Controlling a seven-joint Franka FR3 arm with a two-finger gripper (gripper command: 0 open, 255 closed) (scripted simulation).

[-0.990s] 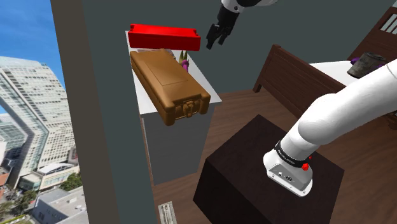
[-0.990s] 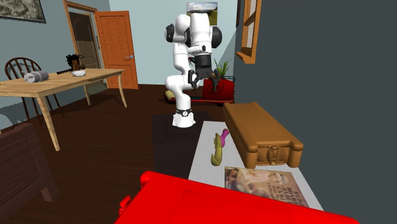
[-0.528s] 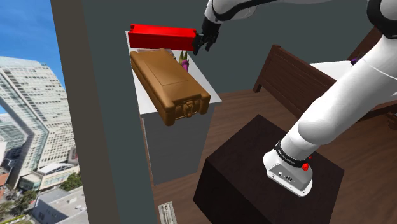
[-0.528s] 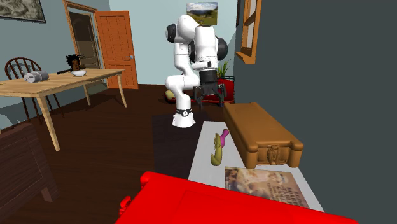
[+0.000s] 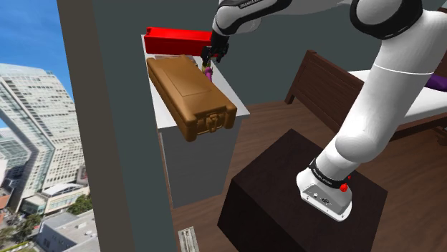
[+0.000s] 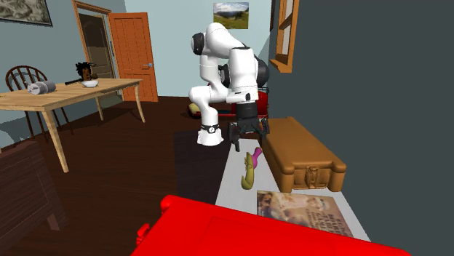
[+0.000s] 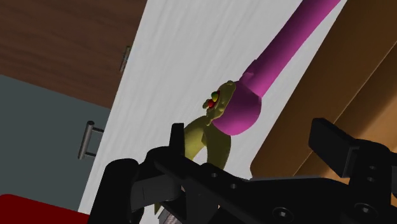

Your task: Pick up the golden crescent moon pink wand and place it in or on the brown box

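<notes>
we count one wand (image 6: pixel 249 169), one brown box (image 6: pixel 298 153), one red case (image 6: pixel 255 233) and one printed sheet (image 6: pixel 302 211), all on one white worktop (image 6: pixel 231 178)

the wand has a pink handle and a yellow-green crescent head, and it lies flat on the worktop just beside the long side of the brown box, between the box and the worktop's open edge

the one white arm (image 6: pixel 218 65) reaches down over it, and its jaws stand wide, holding nothing

in the wrist view we see two black fingers (image 7: pixel 334 137) well apart, with the wand's crescent head (image 7: pixel 207 130) in the gap between them and the pink handle running away from the jaws beside the box (image 7: pixel 362 76); neither finger touches the wand

in the shoulder view the jaws hang just above the wand (image 5: pixel 208 72), close to the red case (image 5: pixel 179 41)
</notes>
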